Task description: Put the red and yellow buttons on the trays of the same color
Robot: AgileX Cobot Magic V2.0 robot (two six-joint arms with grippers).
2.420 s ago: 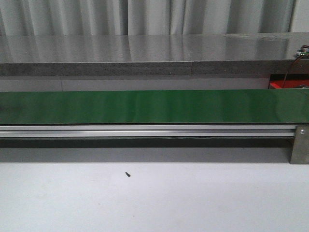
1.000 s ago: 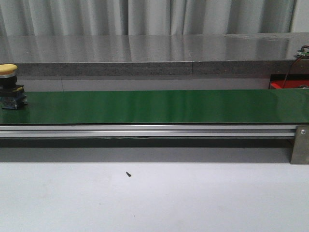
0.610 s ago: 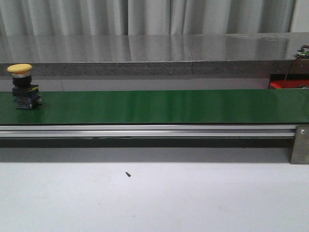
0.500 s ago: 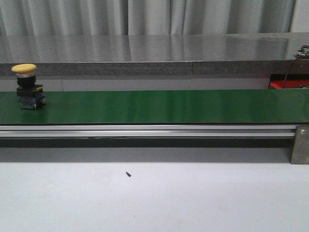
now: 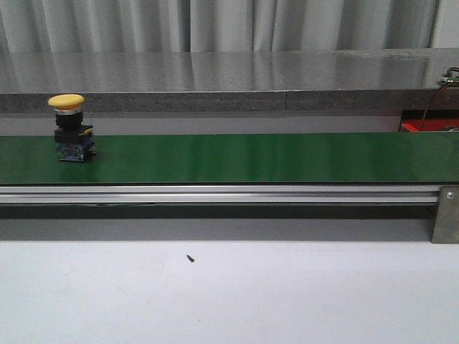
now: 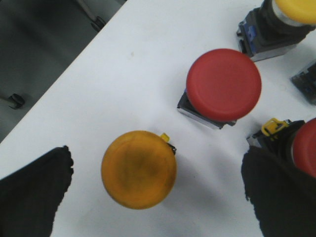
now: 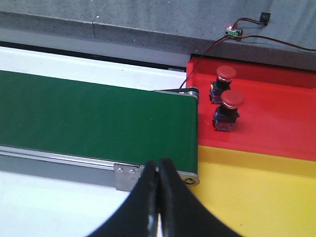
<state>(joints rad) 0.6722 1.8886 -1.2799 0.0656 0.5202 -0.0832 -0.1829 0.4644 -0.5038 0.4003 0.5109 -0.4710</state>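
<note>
Front view first: the white tabletop fills the bottom of the frame with just a tiny dark speck on it, left of center. Behind that the aluminium rail runs across the whole width, and on top of it the green conveyor belt. A yellow button stands upright on the belt at the left of the frame, yellow cap on top of a black and blue body. Further back there's a grey stone ledge and curtains along the top. A sliver of the red tray peeks out at the right edge.

Left wrist view: the left hand is spread wide, one dark finger in each lower corner, holding nothing. Between the fingers, lower center, sits an orange-yellow button seen from above. A red button sits upper right of it, another red one is cut off at the right edge, and a second yellow button is in the top right corner.

Right wrist view: the right hand is pressed together at the bottom center, empty. Past it is the belt's end, then the yellow tray at lower right, and beyond that the red tray with two red buttons standing on it.
</note>
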